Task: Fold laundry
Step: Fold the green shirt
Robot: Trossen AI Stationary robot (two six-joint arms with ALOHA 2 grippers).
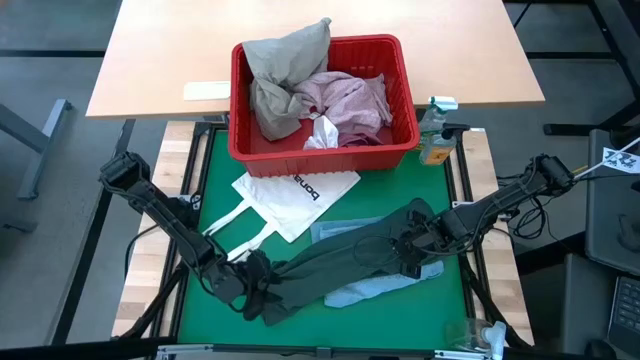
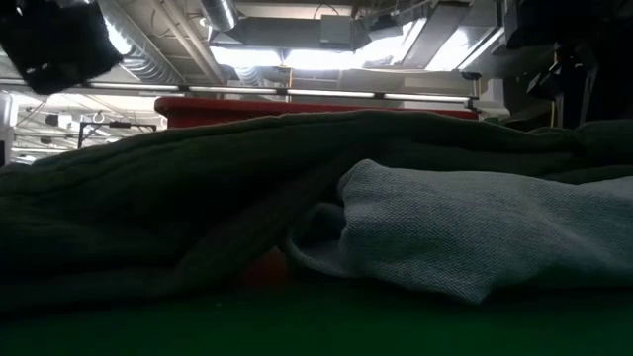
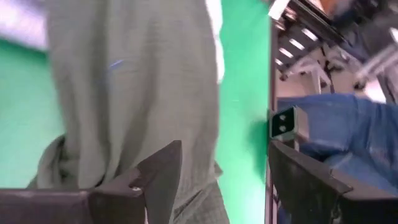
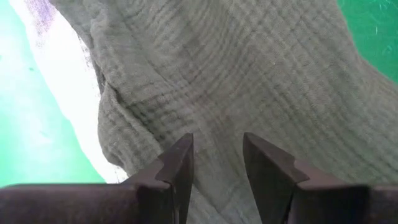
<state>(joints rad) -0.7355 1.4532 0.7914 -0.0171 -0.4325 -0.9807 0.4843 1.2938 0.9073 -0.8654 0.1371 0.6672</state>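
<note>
Meanwhile, on my green mat [image 1: 210,180], the dark shirt [image 1: 360,255] lies stretched between both arms, its long axis running from my left gripper [image 1: 262,292] at the near-left end up and across to my right gripper [image 1: 412,247] at the far-right end. The left wrist view shows that gripper's fingers [image 3: 163,177] spread wide, holding nothing, with the shirt's cloth running straight ahead from them and partly under the inner finger. The right gripper sits part-open over the shirt's ribbed cloth in its own wrist view; a ridge of fabric runs up between its fingers [image 4: 177,168], but I cannot tell whether they pinch it or merely rest on it. A light blue piece [image 1: 385,288] lies just under the shirt's near edge, between the two tools. A tote [image 1: 295,200] lies beyond the left gripper, and a red basket [image 1: 400,70] with more laundry stands past both. I judge the left arm nearer the shirt's loose end, so any next fold would turn on carrying that end along the long axis toward the right gripper.
</note>
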